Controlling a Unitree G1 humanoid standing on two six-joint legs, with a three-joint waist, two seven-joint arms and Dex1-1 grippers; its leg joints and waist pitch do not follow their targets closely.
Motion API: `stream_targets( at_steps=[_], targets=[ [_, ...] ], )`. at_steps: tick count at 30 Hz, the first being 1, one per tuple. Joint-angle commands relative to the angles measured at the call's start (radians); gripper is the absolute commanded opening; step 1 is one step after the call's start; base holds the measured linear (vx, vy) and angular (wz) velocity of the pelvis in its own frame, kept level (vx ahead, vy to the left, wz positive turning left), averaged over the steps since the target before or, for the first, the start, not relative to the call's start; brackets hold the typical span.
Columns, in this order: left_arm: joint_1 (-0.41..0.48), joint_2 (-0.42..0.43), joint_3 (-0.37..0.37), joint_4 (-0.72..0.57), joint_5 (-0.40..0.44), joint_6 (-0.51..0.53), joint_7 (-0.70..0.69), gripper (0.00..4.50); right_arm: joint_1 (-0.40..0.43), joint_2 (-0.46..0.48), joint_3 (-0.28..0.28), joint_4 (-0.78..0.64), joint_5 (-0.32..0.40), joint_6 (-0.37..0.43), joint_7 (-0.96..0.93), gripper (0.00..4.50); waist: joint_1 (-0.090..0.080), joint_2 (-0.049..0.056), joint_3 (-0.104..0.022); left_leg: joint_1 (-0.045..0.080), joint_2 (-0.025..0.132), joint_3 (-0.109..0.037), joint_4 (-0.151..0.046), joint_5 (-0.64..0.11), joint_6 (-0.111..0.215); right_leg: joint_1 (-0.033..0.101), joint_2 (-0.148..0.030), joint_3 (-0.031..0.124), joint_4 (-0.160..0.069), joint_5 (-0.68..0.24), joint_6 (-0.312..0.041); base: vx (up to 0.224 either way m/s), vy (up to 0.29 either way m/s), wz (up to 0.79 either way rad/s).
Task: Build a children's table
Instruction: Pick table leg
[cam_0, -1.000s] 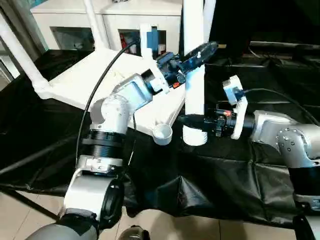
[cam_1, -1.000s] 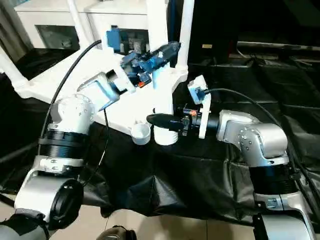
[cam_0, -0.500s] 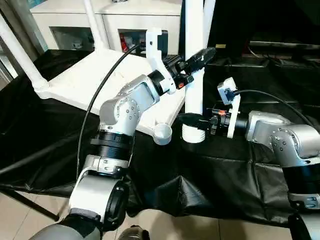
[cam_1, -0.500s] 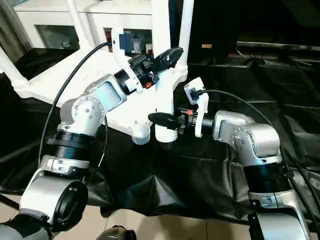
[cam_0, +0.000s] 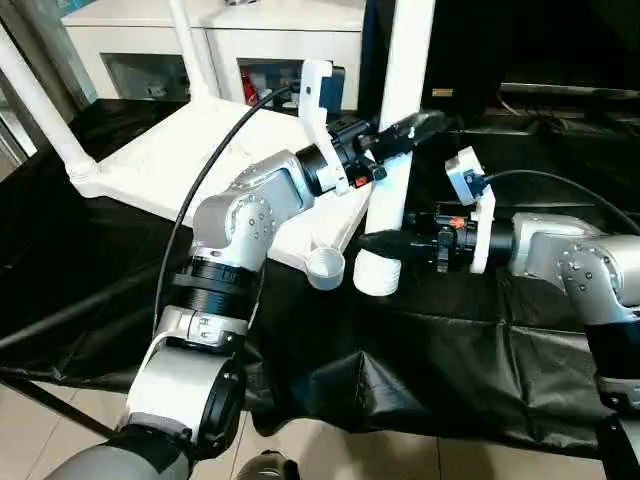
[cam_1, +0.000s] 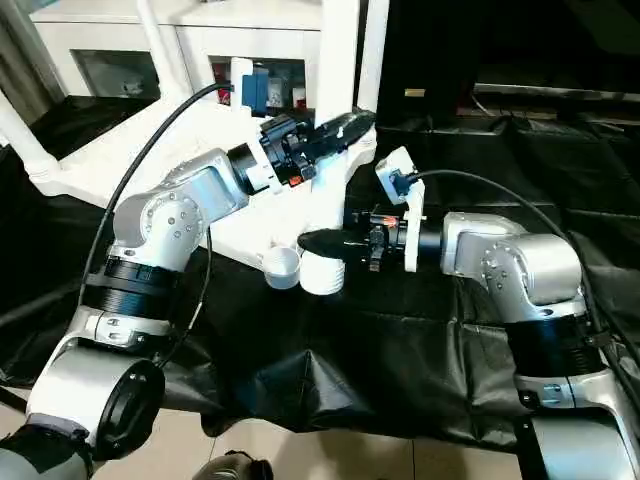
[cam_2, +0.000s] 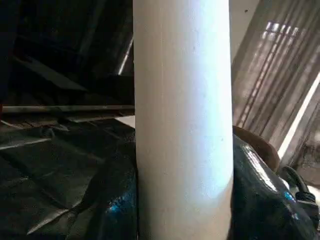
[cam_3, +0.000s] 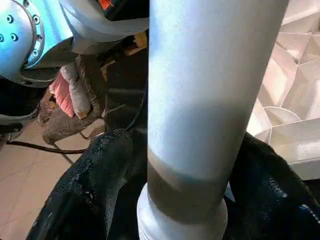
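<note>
Beside the tabletop, the leg has been tilted, gripped by the left gripper; right gripper's hold cannot be told; socket remains unfilled.

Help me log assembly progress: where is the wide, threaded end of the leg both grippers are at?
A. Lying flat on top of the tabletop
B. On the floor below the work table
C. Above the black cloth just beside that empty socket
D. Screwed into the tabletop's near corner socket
C: the leg is held nearly upright with its wide end above the black cloth, right beside the open corner socket of the tabletop, not in it.
</note>
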Motion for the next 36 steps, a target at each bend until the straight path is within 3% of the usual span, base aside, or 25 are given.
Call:
stream_targets(
  at_steps=[1, 18, 19, 23, 30, 36],
  targets=[
    [-0.014, 0.004, -0.006, -0.025, -0.012, 0.016, -0.013, 1.84, -0.023, -0.003, 0.019, -0.008, 0.011, 0.015, 0.023, 3.15, -0.003, -0.031, -0.087, 0.037, 0.071, -0.040, -0.062, -0.091, 0.049, 0.044, -0.094, 0.049, -0.084, -0.139, -0.217, 0.000, 0.000, 0.00],
    [-0.008, -0.003, -0.008, -0.055, -0.033, 0.043, -0.035, 1.84, -0.024, 0.014, 0.037, 0.032, -0.003, 0.012, 0.028, 3.15, -0.002, -0.029, -0.088, 0.038, 0.071, -0.040, -0.061, -0.094, 0.047, 0.044, -0.094, 0.050, -0.084, -0.135, -0.220, 0.000, 0.000, 0.00],
    [-0.008, -0.003, -0.008, -0.057, -0.034, 0.045, -0.036, 1.84, -0.024, 0.014, 0.036, 0.033, -0.002, 0.013, 0.029, 2.87, -0.002, -0.029, -0.087, 0.038, 0.071, -0.040, -0.062, -0.094, 0.047, 0.044, -0.095, 0.049, -0.084, -0.134, -0.221, 0.000, 0.000, 0.00],
    [-0.006, -0.003, -0.008, -0.063, -0.036, 0.051, -0.043, 1.84, -0.025, 0.018, 0.032, 0.040, -0.001, 0.016, 0.029, 2.74, -0.003, -0.031, -0.087, 0.037, 0.070, -0.039, -0.061, -0.097, 0.045, 0.045, -0.095, 0.050, -0.086, -0.145, -0.219, 0.000, 0.000, 0.00],
    [-0.003, 0.000, -0.007, -0.070, -0.037, 0.059, -0.047, 1.84, -0.027, 0.021, 0.030, 0.045, 0.002, 0.017, 0.032, 2.07, -0.002, -0.029, -0.087, 0.038, 0.071, -0.040, -0.062, -0.097, 0.044, 0.044, -0.095, 0.049, -0.085, -0.139, -0.218, 0.000, 0.000, 0.00],
    [-0.001, -0.001, -0.003, -0.075, -0.041, 0.068, -0.046, 1.84, -0.025, 0.027, 0.026, 0.046, 0.004, 0.017, 0.029, 1.98, -0.002, -0.028, -0.087, 0.037, 0.071, -0.041, -0.062, -0.099, 0.041, 0.045, -0.095, 0.049, -0.085, -0.140, -0.217, 0.000, 0.000, 0.00]
  ],
)
